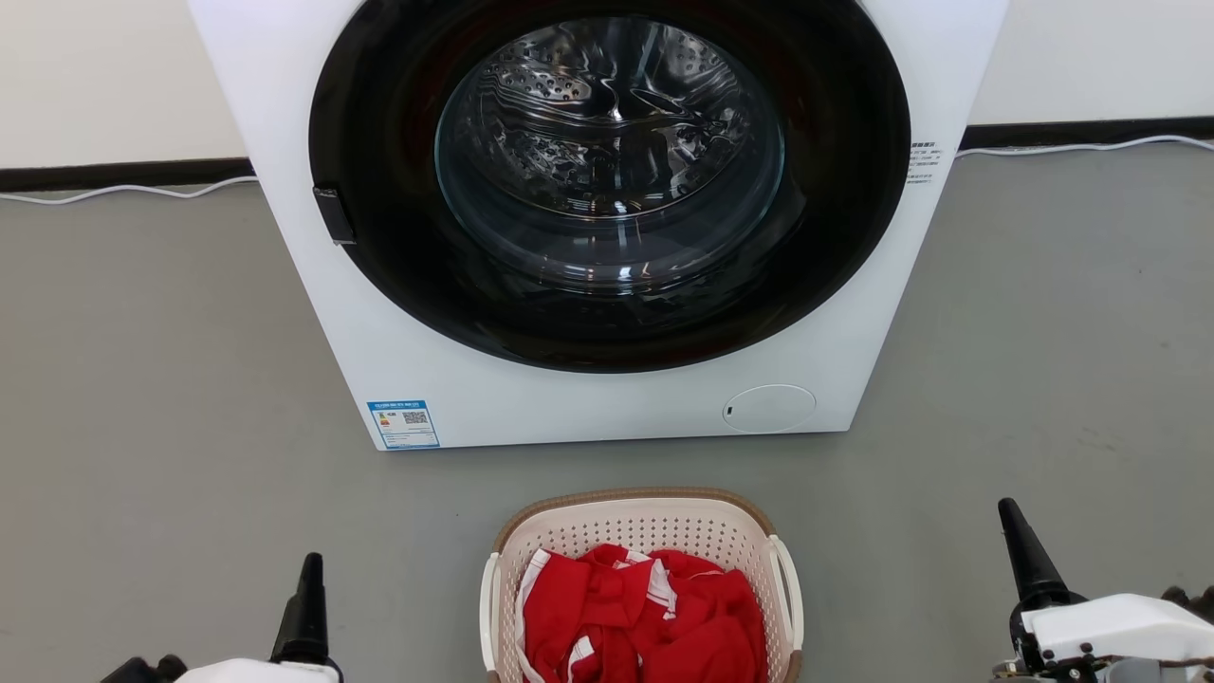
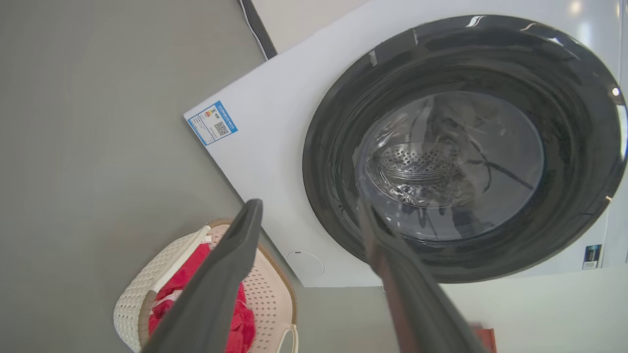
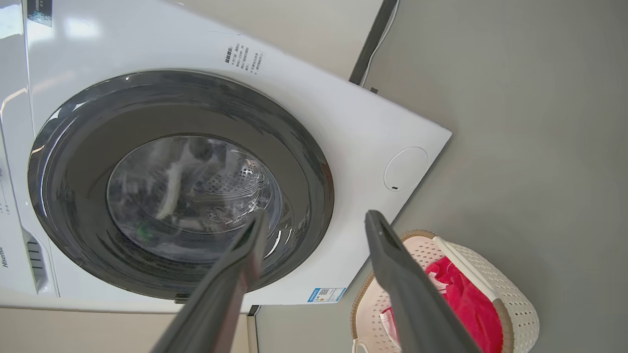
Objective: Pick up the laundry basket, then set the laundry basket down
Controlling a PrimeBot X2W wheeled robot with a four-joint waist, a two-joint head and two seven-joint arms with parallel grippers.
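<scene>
The laundry basket (image 1: pixel 641 531), cream and perforated with a brown rim and white side handles, stands on the grey floor at the bottom centre of the head view, holding red clothes (image 1: pixel 645 617). My left gripper (image 1: pixel 308 607) is low at the left, well apart from the basket. At the lower right my right gripper (image 1: pixel 1029 560) is also apart from it. In the left wrist view the basket (image 2: pixel 147 289) lies lower left beyond the open fingers (image 2: pixel 230 264). In the right wrist view the basket (image 3: pixel 510 299) lies lower right beside the open fingers (image 3: pixel 392 264). Both grippers hold nothing.
A white front-loading washing machine (image 1: pixel 607 398) with a round dark glass door (image 1: pixel 607 180) stands just behind the basket. A white cable (image 1: pixel 123 193) runs along the wall's dark skirting. Bare grey floor (image 1: pixel 171 408) spreads on both sides of the machine and the basket.
</scene>
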